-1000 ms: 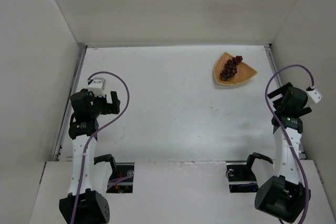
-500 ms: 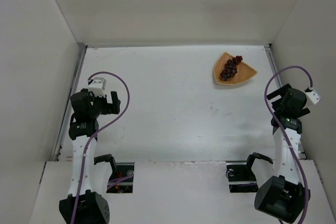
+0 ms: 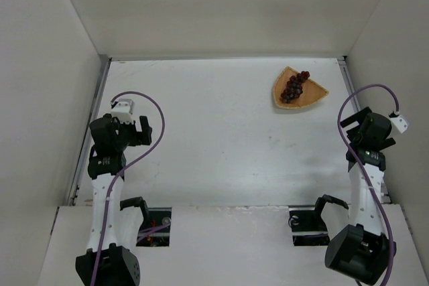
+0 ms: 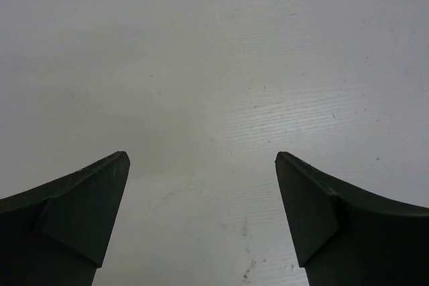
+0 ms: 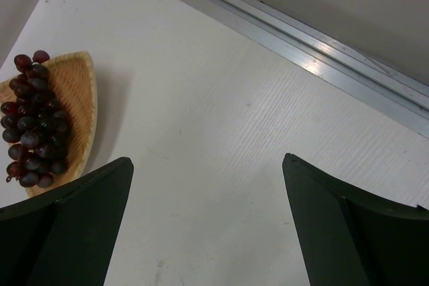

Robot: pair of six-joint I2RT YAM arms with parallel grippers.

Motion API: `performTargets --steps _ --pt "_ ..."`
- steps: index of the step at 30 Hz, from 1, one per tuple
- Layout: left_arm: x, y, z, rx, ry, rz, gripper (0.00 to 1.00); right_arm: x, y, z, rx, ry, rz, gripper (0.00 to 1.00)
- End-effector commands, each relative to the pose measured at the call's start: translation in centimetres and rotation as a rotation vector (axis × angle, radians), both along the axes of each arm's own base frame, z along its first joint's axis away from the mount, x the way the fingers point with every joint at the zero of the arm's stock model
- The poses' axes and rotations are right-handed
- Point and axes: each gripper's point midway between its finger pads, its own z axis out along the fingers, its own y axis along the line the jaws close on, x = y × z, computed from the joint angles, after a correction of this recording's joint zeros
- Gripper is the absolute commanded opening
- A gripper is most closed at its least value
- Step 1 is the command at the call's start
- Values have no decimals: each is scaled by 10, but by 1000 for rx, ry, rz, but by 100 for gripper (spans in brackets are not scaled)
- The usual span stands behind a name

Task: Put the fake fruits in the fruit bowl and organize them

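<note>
A bunch of dark red-purple grapes (image 3: 293,87) (image 5: 32,124) lies inside the tan wedge-shaped fruit bowl (image 3: 312,96) (image 5: 79,85) at the table's far right. My right gripper (image 3: 358,120) (image 5: 206,160) hovers near the right edge, some way nearer than the bowl, open with nothing between its fingers. My left gripper (image 3: 141,129) (image 4: 202,155) sits far off at the left side over bare table, open and empty.
White walls enclose the table on the left, back and right. A metal rail (image 5: 295,31) runs along the right edge close to my right gripper. Purple cables (image 3: 155,115) loop over both arms.
The left gripper's fingers have drawn somewhat closer together and the left wrist has shifted slightly. The right arm, grapes and bowl have not moved.
</note>
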Motion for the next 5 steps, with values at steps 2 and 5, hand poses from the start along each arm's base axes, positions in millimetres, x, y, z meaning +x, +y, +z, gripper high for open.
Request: performTargets --steps 2,5 --pt "9 3 25 2 -71 19 79 6 0 11 -13 -52 5 100" --pt "11 6 28 0 -81 37 98 10 1 10 -7 -52 14 100"
